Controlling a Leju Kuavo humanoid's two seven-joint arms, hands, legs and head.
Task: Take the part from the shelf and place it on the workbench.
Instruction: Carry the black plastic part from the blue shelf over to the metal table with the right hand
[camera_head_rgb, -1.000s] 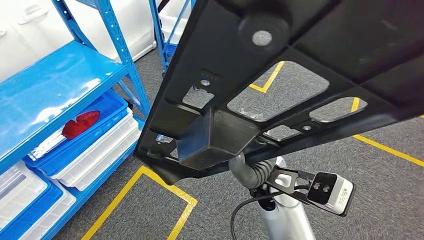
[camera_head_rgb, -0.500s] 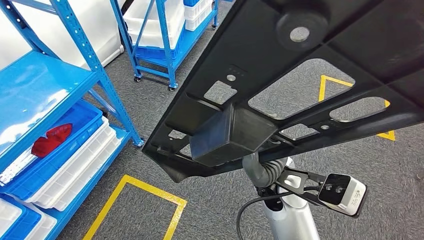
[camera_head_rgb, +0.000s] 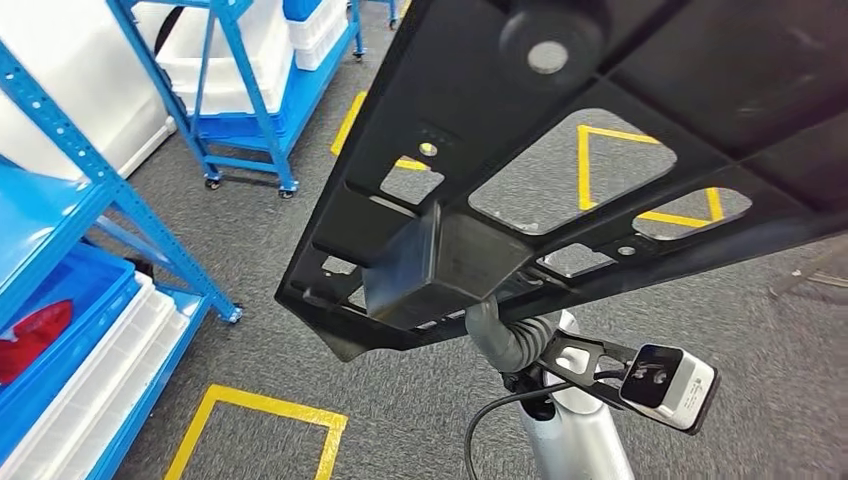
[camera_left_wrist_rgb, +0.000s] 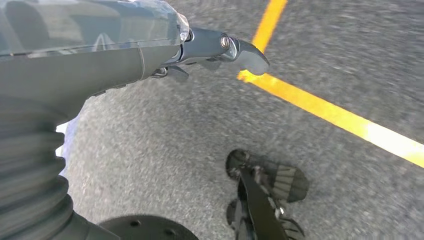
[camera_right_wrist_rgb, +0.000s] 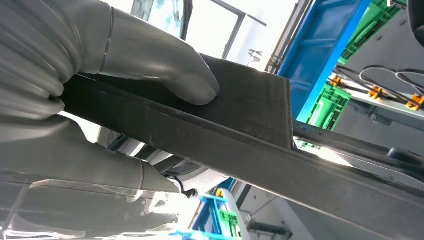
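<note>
Your whole head view has swung since a second ago: the blue shelf (camera_head_rgb: 60, 215) with its bins has slid off toward the left edge, and more grey floor (camera_head_rgb: 300, 390) with yellow tape lines has come in. That is the robot turning, not the things moving. The black part (camera_head_rgb: 560, 170) sits in the same place in the picture throughout, so you are carrying it steadily away from the shelf. The pick looks done and you are in the transport leg; no bench is in sight yet, so expect more turning or walking.

Your right hand (camera_right_wrist_rgb: 100, 95) grips the part's edge, thumb pressed on one face and fingers wrapped under the other, holding it raised in front of the head camera, tilted, over the floor.

Your left hand (camera_left_wrist_rgb: 220, 50) hangs down over the floor holding nothing; its fingers are spread open.
</note>
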